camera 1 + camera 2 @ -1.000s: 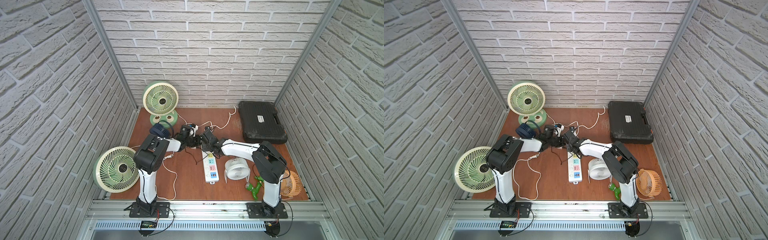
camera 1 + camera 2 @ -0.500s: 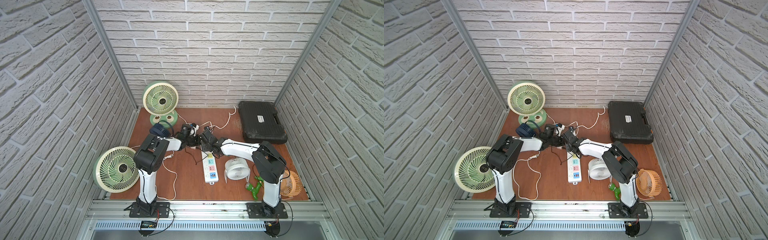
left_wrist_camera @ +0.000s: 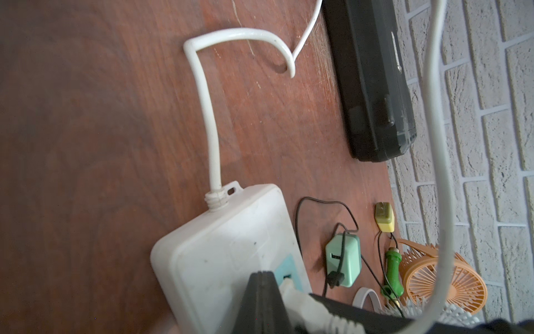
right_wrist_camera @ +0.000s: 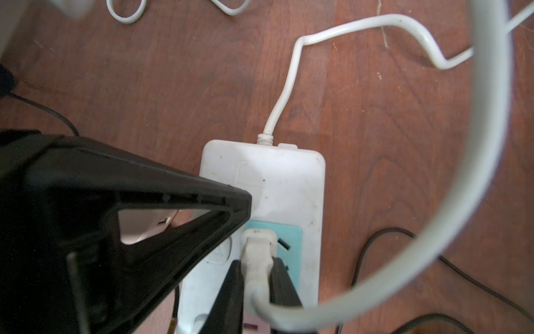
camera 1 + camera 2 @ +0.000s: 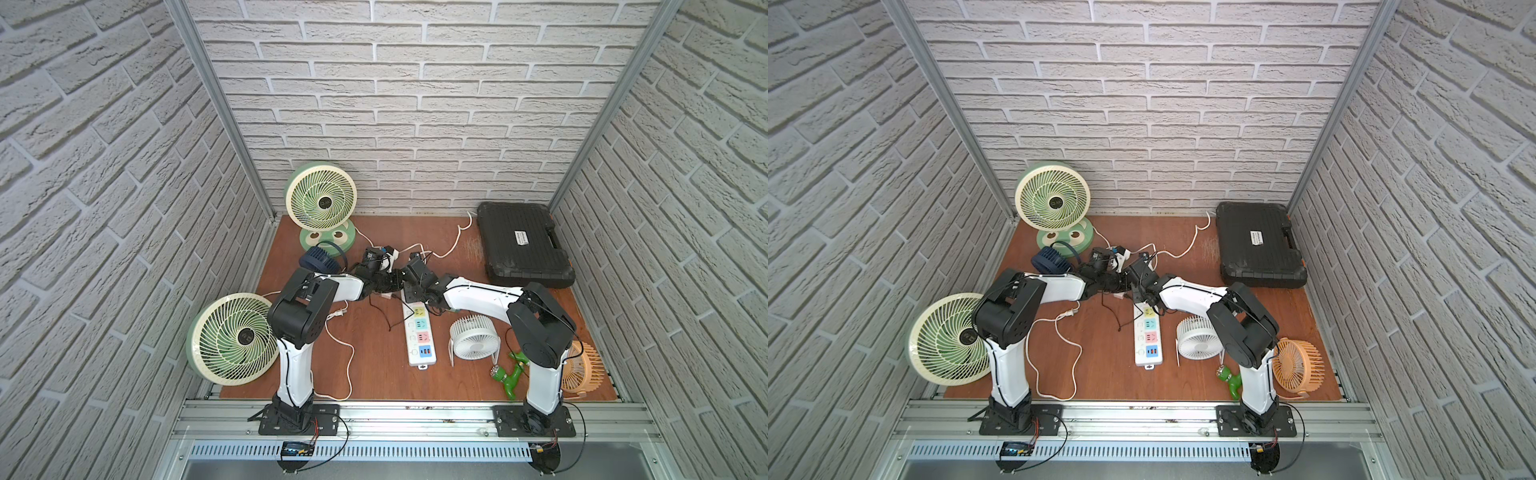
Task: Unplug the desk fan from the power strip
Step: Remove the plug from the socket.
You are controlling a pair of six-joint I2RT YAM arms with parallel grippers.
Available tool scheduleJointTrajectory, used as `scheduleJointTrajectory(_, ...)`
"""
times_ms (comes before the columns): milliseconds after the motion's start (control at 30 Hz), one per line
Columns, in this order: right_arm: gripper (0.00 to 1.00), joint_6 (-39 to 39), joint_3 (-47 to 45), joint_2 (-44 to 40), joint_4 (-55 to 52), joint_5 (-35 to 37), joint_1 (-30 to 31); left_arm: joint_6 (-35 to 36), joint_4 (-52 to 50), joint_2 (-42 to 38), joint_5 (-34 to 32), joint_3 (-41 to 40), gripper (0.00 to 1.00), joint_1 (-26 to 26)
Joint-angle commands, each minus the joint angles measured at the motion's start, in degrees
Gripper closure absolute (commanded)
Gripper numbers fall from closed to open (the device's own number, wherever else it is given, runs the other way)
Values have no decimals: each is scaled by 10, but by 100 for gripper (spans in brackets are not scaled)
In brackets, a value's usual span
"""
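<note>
The white power strip [image 5: 419,332] [image 5: 1147,336] lies mid-table, its far end under both grippers. A white plug [image 4: 257,245] sits in its blue end socket [image 4: 291,234]. My right gripper [image 4: 255,264] [image 5: 411,294] is shut on that plug, one finger on each side. My left gripper [image 3: 261,276] [image 5: 397,286] is shut with nothing between its fingers, its tip on the strip's top [image 3: 219,245] just beside the plug [image 3: 300,303]. The plug's cord [image 4: 488,144] loops up past the camera. A green and cream desk fan [image 5: 322,201] stands at the back left, a white cord leading from its base towards the grippers.
A black tool case [image 5: 521,245] lies at the back right. A small white fan [image 5: 473,336], an orange fan [image 5: 579,368] and a green tool [image 5: 511,376] stand by the right arm's base. A big green fan [image 5: 232,336] with a loose cord leans front left, a dark blue fan [image 5: 318,259] behind it.
</note>
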Motion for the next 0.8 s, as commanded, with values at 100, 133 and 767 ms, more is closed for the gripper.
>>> scheduleJointTrajectory(100, 87, 2, 0, -50, 12, 20, 4, 13, -50, 2, -27, -2, 100, -2)
scheduleJointTrajectory(133, 87, 7, -8, -56, 20, 7, -1, 13, -51, 1, -28, -2, 100, -2)
scheduleJointTrajectory(767, 86, -3, -6, -96, 27, -60, -82, 24, -60, -67, -36, -19, 100, 0)
